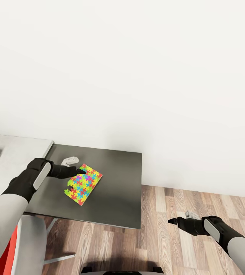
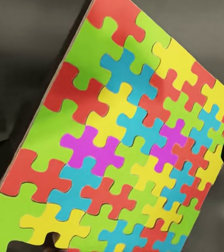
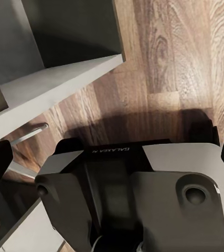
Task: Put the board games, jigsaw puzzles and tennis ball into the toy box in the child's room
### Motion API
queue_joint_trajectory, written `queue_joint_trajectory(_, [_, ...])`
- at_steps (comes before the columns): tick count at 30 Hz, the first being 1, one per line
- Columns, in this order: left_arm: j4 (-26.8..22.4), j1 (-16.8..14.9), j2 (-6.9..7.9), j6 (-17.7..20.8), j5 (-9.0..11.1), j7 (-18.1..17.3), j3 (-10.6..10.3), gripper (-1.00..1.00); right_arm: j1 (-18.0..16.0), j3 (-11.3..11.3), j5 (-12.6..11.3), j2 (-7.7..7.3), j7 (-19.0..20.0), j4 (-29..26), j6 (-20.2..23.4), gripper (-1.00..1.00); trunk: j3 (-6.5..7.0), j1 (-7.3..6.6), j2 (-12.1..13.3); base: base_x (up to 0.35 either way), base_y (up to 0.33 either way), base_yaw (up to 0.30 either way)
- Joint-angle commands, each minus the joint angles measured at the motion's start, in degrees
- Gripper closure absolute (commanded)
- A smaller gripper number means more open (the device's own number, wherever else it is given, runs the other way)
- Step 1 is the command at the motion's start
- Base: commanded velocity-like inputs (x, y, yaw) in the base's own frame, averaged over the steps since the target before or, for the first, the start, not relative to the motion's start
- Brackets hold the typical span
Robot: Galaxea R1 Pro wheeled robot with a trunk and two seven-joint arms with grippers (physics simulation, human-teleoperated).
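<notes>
The left arm reaches forward over the dark surface (image 1: 114,183), bent at the elbow, with the forearm pointing to the right. The left hand (image 1: 77,171) is at the far-left edge of the puzzle (image 1: 83,184), and its black fingertips overlap that edge. In the left wrist view the puzzle (image 2: 127,142) looks tilted, with dark finger shapes at its two sides, so the hand seems to hold the puzzle between the fingers, but the contact itself is not clear.

The puzzle lies on the surface, turned at an angle to its edges, near the middle-left part. A small grey thing (image 1: 70,160) just behind the left hand is part of the hand itself.

The right arm is low on the right side, over the wood floor (image 1: 183,236), with the forearm pointing to the left. The right hand (image 1: 172,220) is apart from the surface and holds nothing; I cannot tell how wide it is. The right wrist view shows the robot base (image 3: 138,199) and the floor.
</notes>
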Motion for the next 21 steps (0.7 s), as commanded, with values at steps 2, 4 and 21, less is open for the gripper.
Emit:
queue_joint_trajectory(2, [0.07,-0.05,0.06,0.09,-0.41,-0.43,-0.15,-1.0,-0.03,0.2,-0.15,-0.05,0.1,-0.05,0.23,-1.0,-0.08,0.03,-0.1,0.0,0.0,0.0])
queue_joint_trajectory(4, [0.1,-0.05,0.02,0.09,-0.42,-0.43,-0.18,-1.0,-0.03,0.2,-0.15,-0.05,0.1,-0.05,0.23,-1.0,-0.08,0.03,-0.1,0.0,0.0,0.0])
queue_joint_trajectory(21, [0.08,-0.05,-0.1,0.71,-0.43,-6.78,-0.27,-1.0,-0.03,0.2,-0.15,-0.1,0.1,-0.05,0.23,-1.0,-0.08,0.03,-0.1,0.0,0.0,0.0])
